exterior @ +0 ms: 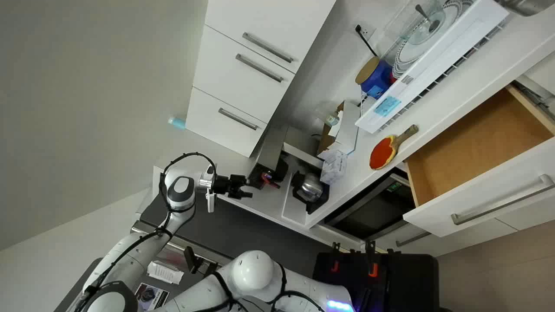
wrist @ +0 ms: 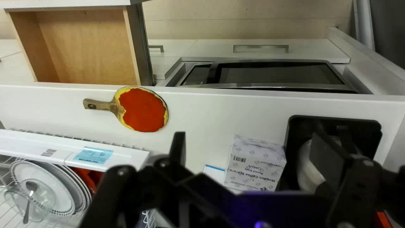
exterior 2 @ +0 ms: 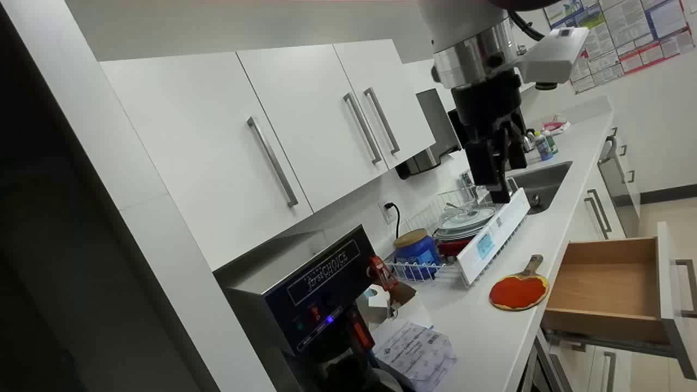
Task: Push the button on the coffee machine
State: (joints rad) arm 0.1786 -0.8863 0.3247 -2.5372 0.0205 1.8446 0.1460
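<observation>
The coffee machine (exterior 2: 326, 283) is a boxy appliance with a dark front panel, a reddish switch (exterior 2: 315, 313) and a lit blue-purple light (exterior 2: 330, 319). It also shows in an exterior view (exterior: 259, 175), close to the fingertips. The metal pot (exterior: 311, 187) stands below it on a black base. My gripper (exterior: 248, 187) is open, with nothing between the fingers. In an exterior view the gripper (exterior 2: 507, 179) shows apart from the panel, to its upper right. In the wrist view the gripper (wrist: 251, 136) has its fingers wide apart, with the machine's dark panel (wrist: 281, 202) behind them. The switch is not discernible there.
A coffee stirrers box (wrist: 254, 164) lies beside the pot's base. A red paddle (wrist: 142, 109) lies on the counter. A dish rack (exterior 2: 493, 239) with plates and a blue jar (exterior 2: 416, 253) stand beyond. A drawer (exterior 2: 612, 277) is open below the counter. Cabinets (exterior 2: 310, 125) hang above.
</observation>
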